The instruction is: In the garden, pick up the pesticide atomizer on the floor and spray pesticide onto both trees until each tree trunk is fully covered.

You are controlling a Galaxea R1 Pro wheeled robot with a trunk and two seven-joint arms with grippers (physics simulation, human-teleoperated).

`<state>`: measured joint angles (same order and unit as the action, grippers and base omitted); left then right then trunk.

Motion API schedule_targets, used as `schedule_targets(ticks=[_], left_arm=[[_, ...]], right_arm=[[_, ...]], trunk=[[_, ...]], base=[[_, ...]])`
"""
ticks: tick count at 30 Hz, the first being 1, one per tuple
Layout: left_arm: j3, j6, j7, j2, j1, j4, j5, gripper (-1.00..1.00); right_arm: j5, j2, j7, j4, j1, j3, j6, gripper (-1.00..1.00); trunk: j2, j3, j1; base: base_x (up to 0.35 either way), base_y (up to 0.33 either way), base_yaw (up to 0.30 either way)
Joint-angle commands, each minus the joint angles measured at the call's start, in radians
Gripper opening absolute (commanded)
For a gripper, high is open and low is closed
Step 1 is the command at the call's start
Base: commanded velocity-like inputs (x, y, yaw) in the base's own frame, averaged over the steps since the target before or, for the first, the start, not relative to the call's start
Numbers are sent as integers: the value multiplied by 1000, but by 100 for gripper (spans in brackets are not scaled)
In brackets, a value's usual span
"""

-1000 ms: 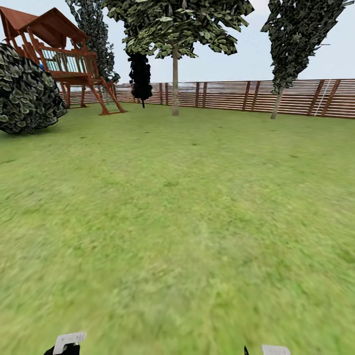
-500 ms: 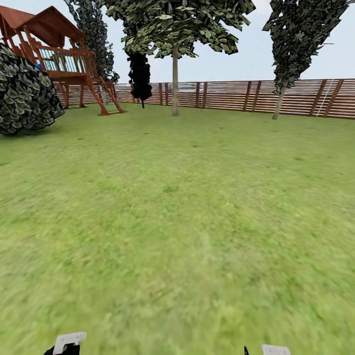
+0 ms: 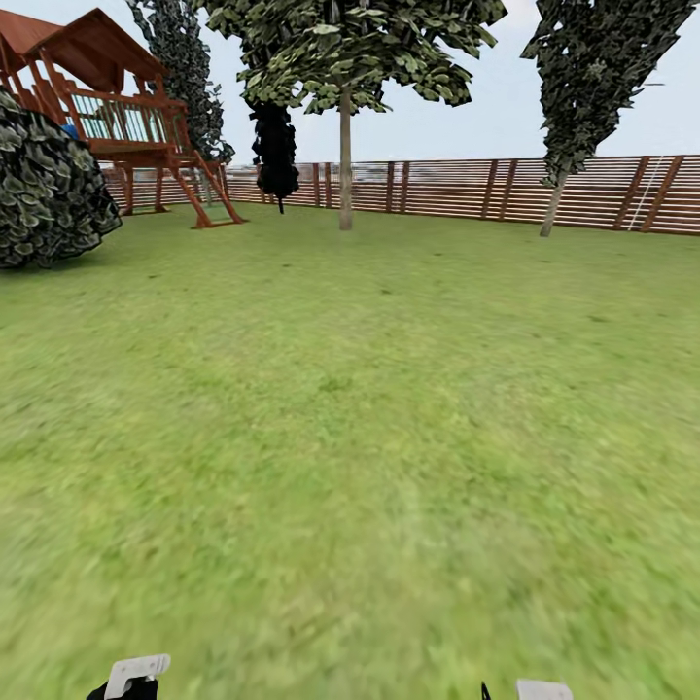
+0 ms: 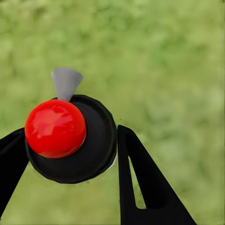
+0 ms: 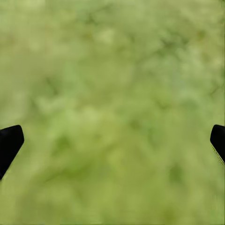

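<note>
1. We held the pesticide atomizer in our left gripper, whose two black fingers were closed against either side of its round black body. Its red ball top and grey nozzle pointed away from the wrist, over blurred grass. We judged this a carrying grip: the can was pinned between the fingers so that it would not slip while we travelled.

2. Our right gripper carried nothing. Its two dark fingertips sat at opposite edges of the right wrist view with only grass between them, so its jaws stood wide apart. We took it as spare, kept ready but not needed for the can.

3. From the head we looked over the floor, an open stretch of lawn, towards the brown slatted fence. The nearer tree stood ahead, its tree trunk a pale straight column just before the fence; a second tree leaned further to the right.

4. At the left stood a round leafy bush and a wooden play structure, neither of which concerned us.

5. Both trunks were well apart from us, too far to spray. We judged the pick-up done and the approach to the first trunk under way, with no spraying begun.
</note>
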<state>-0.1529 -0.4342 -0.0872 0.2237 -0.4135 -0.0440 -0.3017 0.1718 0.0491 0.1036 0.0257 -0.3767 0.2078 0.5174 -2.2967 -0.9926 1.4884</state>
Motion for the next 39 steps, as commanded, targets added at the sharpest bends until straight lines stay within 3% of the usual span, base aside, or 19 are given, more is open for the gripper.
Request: schedule_targets(ticks=[1,39], left_arm=[[-7,-3,-5,0,-1,1,-11,-100],[-5,-3,-5,2,-1,1,-11,-100]], right_arm=[[11,0,5,-1,-1,5,3,100],[11,0,5,-1,-1,5,3,100]], trunk=[[0,-1,0],[0,-1,0]], base=[[340,0,0],[340,0,0]])
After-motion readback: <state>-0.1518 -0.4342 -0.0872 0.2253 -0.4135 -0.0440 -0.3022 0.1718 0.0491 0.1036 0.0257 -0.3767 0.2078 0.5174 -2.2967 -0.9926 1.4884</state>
